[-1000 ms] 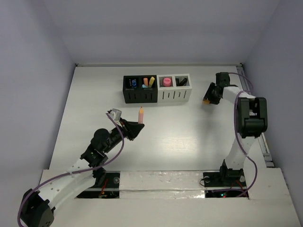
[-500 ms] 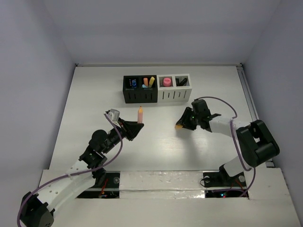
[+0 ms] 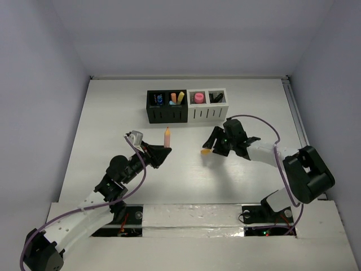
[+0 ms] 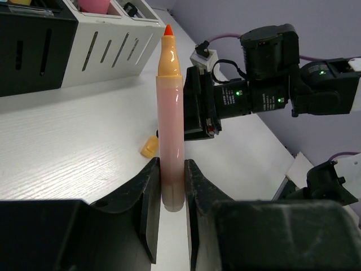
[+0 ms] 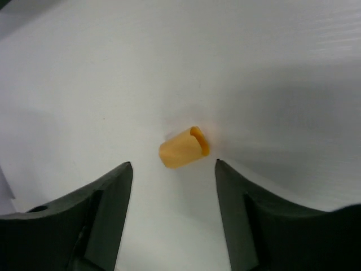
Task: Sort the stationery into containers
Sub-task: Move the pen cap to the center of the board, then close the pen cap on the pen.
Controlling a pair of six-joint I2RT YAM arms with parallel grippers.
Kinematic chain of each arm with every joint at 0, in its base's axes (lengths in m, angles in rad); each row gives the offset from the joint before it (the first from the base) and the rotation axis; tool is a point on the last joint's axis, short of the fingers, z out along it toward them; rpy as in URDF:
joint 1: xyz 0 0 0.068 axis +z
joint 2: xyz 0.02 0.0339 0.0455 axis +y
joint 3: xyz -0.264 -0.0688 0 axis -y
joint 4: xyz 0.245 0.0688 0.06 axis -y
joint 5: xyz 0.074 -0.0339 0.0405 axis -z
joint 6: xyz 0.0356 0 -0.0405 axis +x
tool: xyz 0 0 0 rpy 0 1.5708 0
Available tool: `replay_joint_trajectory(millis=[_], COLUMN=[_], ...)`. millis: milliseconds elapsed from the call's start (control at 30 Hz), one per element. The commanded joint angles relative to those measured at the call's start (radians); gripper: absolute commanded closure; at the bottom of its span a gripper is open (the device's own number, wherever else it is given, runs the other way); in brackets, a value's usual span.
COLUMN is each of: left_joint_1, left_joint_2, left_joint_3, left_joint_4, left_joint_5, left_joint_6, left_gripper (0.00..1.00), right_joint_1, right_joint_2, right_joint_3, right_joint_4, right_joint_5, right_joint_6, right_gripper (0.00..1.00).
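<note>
My left gripper (image 4: pixel 172 169) is shut on the lower end of a pink marker (image 4: pixel 170 113) with a bare orange tip, held upright above the table (image 3: pixel 167 137). An orange cap (image 5: pixel 183 148) lies on its side on the table, just ahead of my right gripper's (image 5: pixel 174 166) open fingertips and touching neither. From above, the cap (image 3: pixel 206 151) is right of the marker, with the right gripper (image 3: pixel 212 144) low over it. The containers (image 3: pixel 187 113) stand in a row at the back, two black on the left and two white on the right, with coloured stationery inside.
The black containers (image 4: pixel 28 51) and white containers (image 4: pixel 107 45) sit just beyond the marker in the left wrist view. The right arm (image 3: pixel 265 152) stretches across the table's right half. Walls close in the table on three sides.
The right arm swung from the back right to mid-table carrying the orange cap. Its jaws have opened and the cap now lies on the table. The left arm and marker stayed put.
</note>
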Motion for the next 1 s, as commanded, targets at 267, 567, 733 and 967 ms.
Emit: replay_joint_trajectory(millis=[267,567,733,967], left_joint_1=[-0.004,-0.004,-0.004,-0.004], left_joint_2=[-0.035,-0.066,-0.060,-0.052], left_joint_3=[0.003,0.000,0.000,0.002], left_joint_4=[0.011,-0.011,-0.009,-0.004], left_joint_5=[-0.051,-0.079,-0.079,-0.079], left_joint_6=[0.026,0.029,0.031,0.032], left_gripper=[1.00,1.00,1.00,1.00], right_joint_1=[0.153,0.192,0.192,0.192], right_joint_2=[0.043,0.137,0.171,0.207], right_joint_3=[0.120,0.173,0.184,0.196], right_joint_4=[-0.254,-0.255,-0.247,-0.205], right_joint_5=[0.024,0.235,0.309,0.311], right_joint_6=[-0.178,-0.221,-0.244,-0.273], right_gripper=[1.00,1.00,1.00,1.00])
